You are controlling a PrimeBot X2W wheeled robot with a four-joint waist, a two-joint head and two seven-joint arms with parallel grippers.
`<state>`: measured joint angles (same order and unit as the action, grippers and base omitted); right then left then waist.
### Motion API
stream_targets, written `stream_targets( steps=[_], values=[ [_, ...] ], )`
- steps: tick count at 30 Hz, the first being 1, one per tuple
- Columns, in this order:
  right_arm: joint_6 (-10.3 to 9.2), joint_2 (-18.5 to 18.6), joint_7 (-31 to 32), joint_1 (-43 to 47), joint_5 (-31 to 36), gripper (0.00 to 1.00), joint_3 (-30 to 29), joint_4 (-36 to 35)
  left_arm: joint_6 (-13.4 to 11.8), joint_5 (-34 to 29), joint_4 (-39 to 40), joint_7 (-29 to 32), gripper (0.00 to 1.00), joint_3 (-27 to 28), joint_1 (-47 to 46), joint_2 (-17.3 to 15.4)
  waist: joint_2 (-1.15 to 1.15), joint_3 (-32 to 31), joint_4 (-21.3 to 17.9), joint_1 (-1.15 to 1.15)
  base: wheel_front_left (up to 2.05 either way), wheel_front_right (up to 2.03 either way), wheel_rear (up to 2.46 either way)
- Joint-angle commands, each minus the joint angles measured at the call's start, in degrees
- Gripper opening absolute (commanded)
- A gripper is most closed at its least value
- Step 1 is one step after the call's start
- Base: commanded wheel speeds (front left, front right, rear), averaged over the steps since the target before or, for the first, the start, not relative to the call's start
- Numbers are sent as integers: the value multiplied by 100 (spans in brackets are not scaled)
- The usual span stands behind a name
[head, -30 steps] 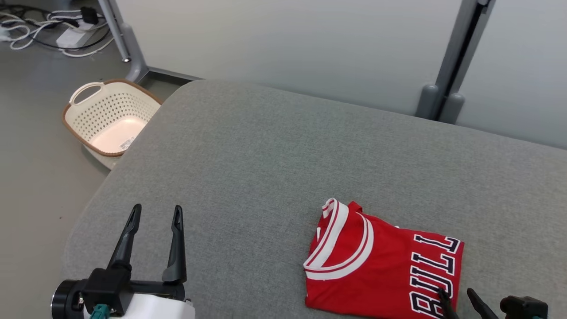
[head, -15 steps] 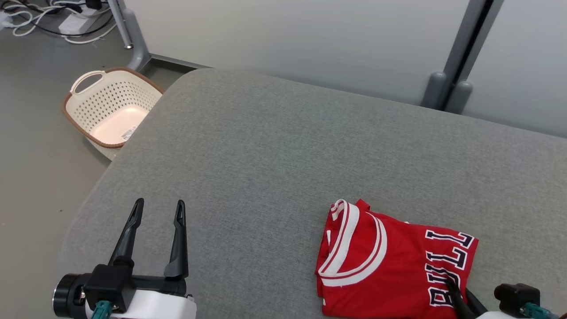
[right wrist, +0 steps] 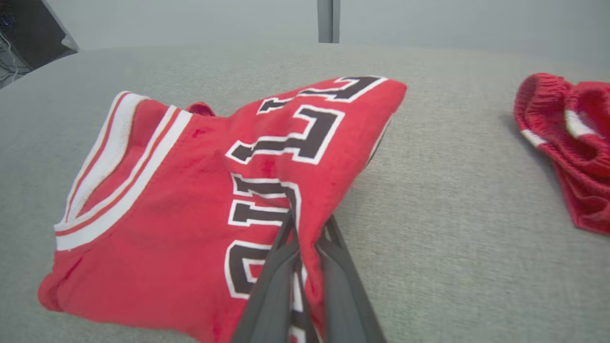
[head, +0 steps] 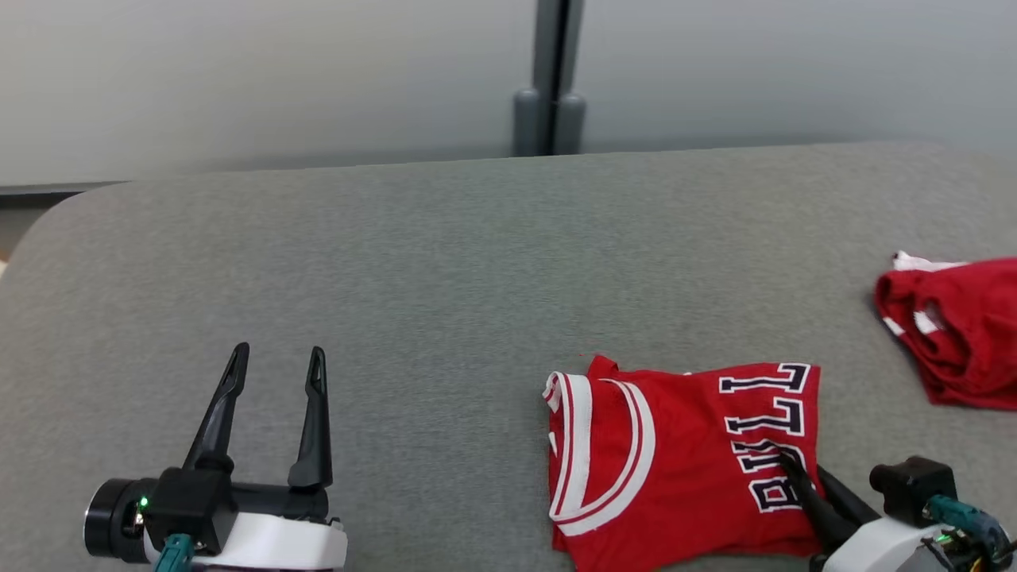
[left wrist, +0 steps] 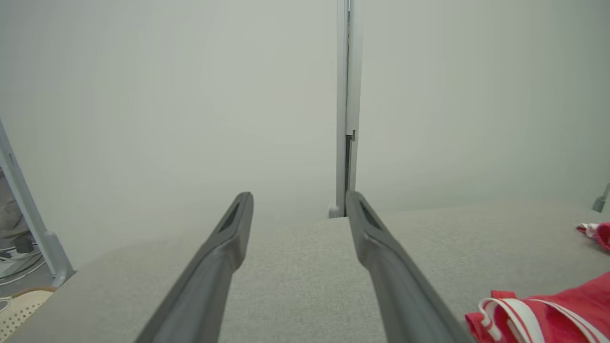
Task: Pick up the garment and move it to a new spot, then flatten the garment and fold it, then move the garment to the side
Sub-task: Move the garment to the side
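Jersey (head: 683, 453) folded on grey padded surface (head: 397, 278); pale partition wall (head: 238, 79) behind

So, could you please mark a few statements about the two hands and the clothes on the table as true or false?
1. The right hand is shut on the red jersey. True.
2. The left hand holds the jersey's collar. False: it is open and holds nothing, above the bare table.
3. A second red garment lies on the table, apart from the jersey. True.
4. The jersey is spread out at full length. False: it is folded.
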<state>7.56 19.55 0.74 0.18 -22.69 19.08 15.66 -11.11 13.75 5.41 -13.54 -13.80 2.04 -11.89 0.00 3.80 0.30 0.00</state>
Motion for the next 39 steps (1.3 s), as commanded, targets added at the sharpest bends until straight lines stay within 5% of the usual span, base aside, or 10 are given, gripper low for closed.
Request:
stream_targets(
  steps=[1, 12, 21, 25, 27, 28, 35, 39],
  values=[
    [-14, 97, -21, -192, -103, 0, 42, -40, 40, -50, 41, 19, 100, -13, -190, -37, 0, 316, -1086, 0, 0, 0, 0],
    [-15, 612, -456, -1962, -521, 0, 356, 323, 150, -368, 218, 268, 100, -277, -1102, -107, 0, 1339, -1958, 0, 0, 0, 0],
    [-15, 1583, -1161, -3388, -1187, 0, -661, 1879, 369, -627, 278, 445, 100, -455, -2236, -173, 0, 2434, -1720, 0, 0, 0, 0],
    [-15, 1743, -1268, -3594, -1430, 0, -716, 2479, 438, -736, 233, 464, 100, -551, -2597, -171, 0, 2763, -1615, 0, 0, 0, 0],
    [-14, 1714, -1288, -3695, -1551, 57, -683, 2747, 450, -784, 216, 491, 100, -577, -2736, -194, 0, 2884, -1606, 0, 0, 0, 0],
    [-14, 1691, -1306, -3738, -1590, 100, -652, 2867, 462, -801, 210, 509, 100, -585, -2790, -209, 0, 2934, -1603, 0, 0, 0, 0],
    [-14, 1548, -1571, -3719, -1772, 100, -603, 3400, 433, -747, 55, 464, 100, -560, -2773, -257, 0, 2870, -1603, 0, 0, 0, 0],
    [-14, 1470, -1591, -3345, -1578, 100, -1021, 3022, 327, -556, -120, 313, 100, -456, -2424, -218, 0, 2420, -1601, 0, 0, 0, 0]
  ],
)
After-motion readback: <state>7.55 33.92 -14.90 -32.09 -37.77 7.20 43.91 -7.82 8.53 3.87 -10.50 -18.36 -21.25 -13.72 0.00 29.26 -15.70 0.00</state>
